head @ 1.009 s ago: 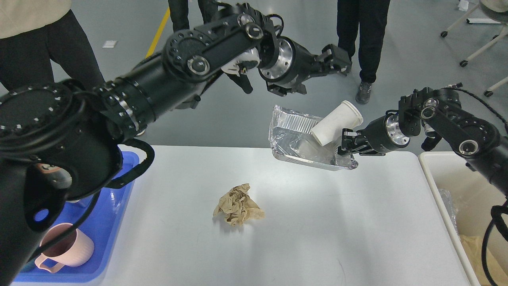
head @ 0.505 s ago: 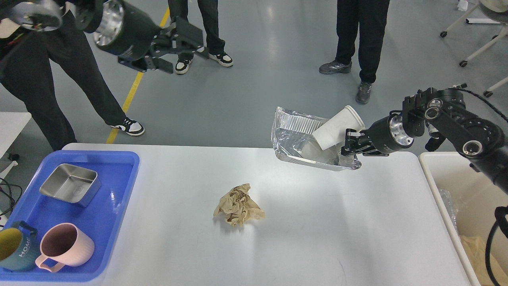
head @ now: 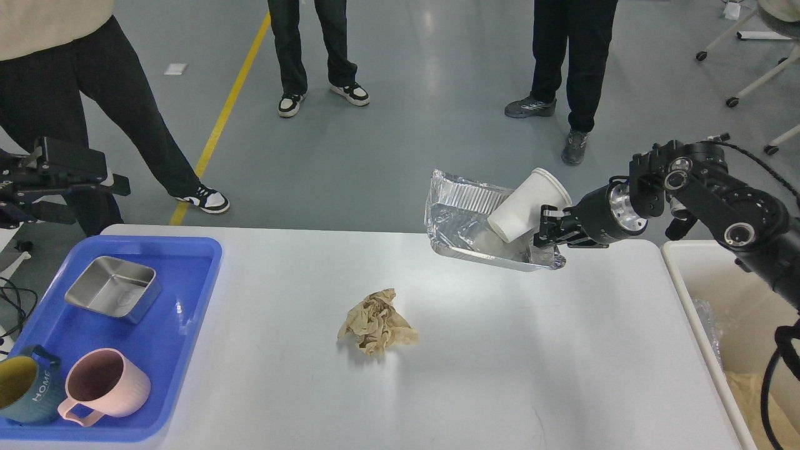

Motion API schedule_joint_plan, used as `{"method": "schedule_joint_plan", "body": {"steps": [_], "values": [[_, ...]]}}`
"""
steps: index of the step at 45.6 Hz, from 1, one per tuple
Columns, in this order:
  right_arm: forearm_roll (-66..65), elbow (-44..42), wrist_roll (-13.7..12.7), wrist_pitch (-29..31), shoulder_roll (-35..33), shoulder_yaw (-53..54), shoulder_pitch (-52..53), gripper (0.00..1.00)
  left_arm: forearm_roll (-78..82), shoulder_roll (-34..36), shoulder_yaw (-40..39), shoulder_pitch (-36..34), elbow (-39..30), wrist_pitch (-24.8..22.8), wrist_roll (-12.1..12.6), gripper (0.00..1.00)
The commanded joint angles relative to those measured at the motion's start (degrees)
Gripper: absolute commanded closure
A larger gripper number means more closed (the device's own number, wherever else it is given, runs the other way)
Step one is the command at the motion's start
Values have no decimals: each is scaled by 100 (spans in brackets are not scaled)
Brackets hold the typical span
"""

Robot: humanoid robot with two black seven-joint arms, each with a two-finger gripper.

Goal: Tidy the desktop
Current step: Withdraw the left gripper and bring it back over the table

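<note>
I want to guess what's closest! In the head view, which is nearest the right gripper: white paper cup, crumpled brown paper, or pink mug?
From the right gripper:
1. White paper cup, right beside it in the foil tray.
2. Crumpled brown paper, mid-table.
3. Pink mug, far left in the blue tray.

The desktop [head: 500, 350] is a large white tabletop with rounded corners and a slightly glossy, smooth surface. It lies flat and fills the lower half of the frame, running from the lower left almost to the right edge.
</note>
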Motion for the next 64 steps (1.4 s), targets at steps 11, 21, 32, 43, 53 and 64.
{"method": "schedule_joint_plan", "body": {"steps": [11,21,32,43,53,64], "values": [[0,9,9,-3,-10,0,-19,100,14,80,-5,1169,-4,693,-2209,8],[0,88,9,-12,-28,0,-45,100,49,212,12,1749,57,491,-3658,8],[0,97,9,-12,-19,9,-45,100,146,98,4,2075,136,1052,-4337,7],[0,114,9,-20,-27,9,-63,100,137,53,21,2110,110,1247,-4170,6],[0,123,9,-12,-19,9,-63,100,154,-17,21,2119,136,1106,-3801,4],[0,140,9,-12,-1,44,-54,100,321,-1193,21,2092,145,2151,-2729,4]]}}
